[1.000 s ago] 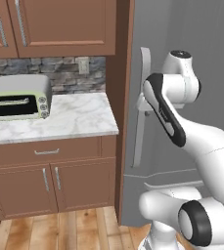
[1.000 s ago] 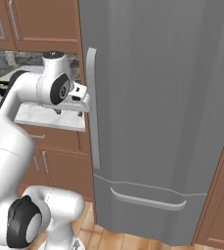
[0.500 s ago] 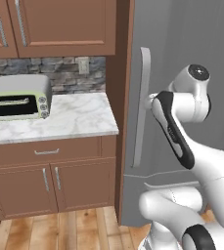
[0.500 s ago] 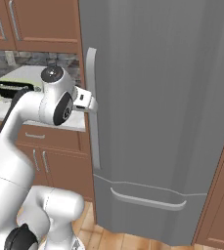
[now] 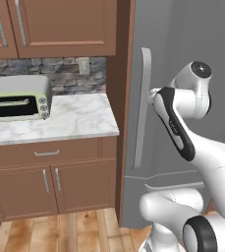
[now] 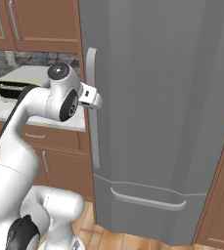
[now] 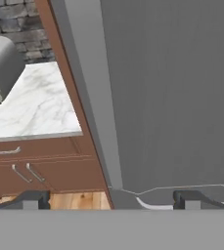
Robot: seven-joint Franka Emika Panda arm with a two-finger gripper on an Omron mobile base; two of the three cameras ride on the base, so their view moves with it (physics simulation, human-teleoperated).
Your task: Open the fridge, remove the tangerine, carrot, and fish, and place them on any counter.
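Fridge (image 5: 182, 59) filling the right half of the left base view, door shut, nothing of the inside on show, so tangerine, carrot and fish not to be seen. Long pale handle (image 5: 142, 106) running down the door's left edge, centre of frame. White arm rising from lower right, wrist bent toward the handle at mid height; tool hidden behind the forearm there. Worktop (image 5: 74, 120) of white marble at left centre, carrying a pale green toaster oven (image 5: 18, 98) with closed dark door; contents not discernible. Brown wall cabinets (image 5: 50, 24) along the top left, shut; drawer and doors below the worktop shut too. Wooden floor (image 5: 60, 231) across the bottom left. No readable writing anywhere.

Right base view: fridge taking up centre and right, upper door closed, lower drawer front with a curved handle (image 6: 147, 200) at bottom centre, also closed. Arm coming up from lower left; hand end just beside the vertical handle at left centre, touching or not: cannot tell. Toaster oven partly hidden behind the arm at upper left.

Hand view: two dark fingertips (image 7: 33, 199) at the bottom edge, standing wide apart, tool (image 7: 111, 201) clamped on nothing. Handle slanting down from top centre to bottom centre, between the tips' line. Grey door to the right, marble worktop at left, oven corner at the left edge.
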